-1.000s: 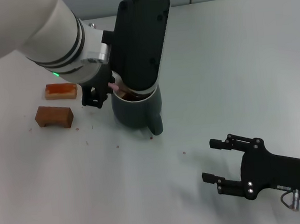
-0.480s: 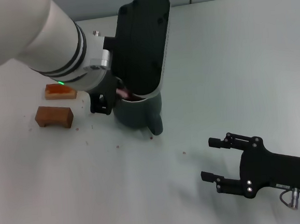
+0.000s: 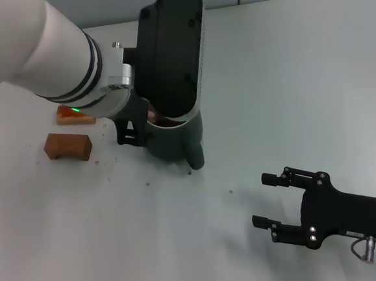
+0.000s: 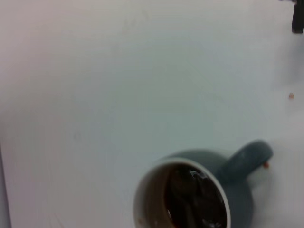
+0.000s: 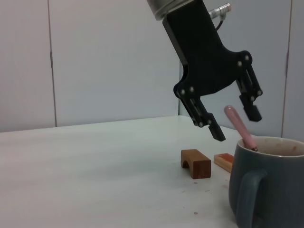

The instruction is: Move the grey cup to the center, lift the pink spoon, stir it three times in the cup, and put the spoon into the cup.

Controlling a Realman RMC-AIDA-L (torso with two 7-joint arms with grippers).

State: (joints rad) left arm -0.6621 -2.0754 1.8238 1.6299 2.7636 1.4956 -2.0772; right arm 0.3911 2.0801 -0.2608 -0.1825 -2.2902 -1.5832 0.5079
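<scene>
On the pale table (image 3: 287, 74), the left gripper (image 5: 233, 121) hangs half-open just above the grey cup (image 3: 173, 137), the pink spoon (image 5: 240, 127) already leaning inside, so only retreat remains; the right gripper (image 3: 274, 203) idles open, well apart.

From the left wrist camera I look straight down on the grey cup (image 4: 192, 194), which stands upright on the pale table (image 4: 118, 80). Its cream-white rim forms a ring, cut off by the frame edge on one side. The interior holds dark brown, glossy contents with a small bright highlight. I cannot make out a spoon inside. The single handle (image 4: 247, 159) projects outward from the cup wall. Two small reddish specks (image 4: 291, 95) lie on the table, one touching the handle's outer end, the other well apart.
</scene>
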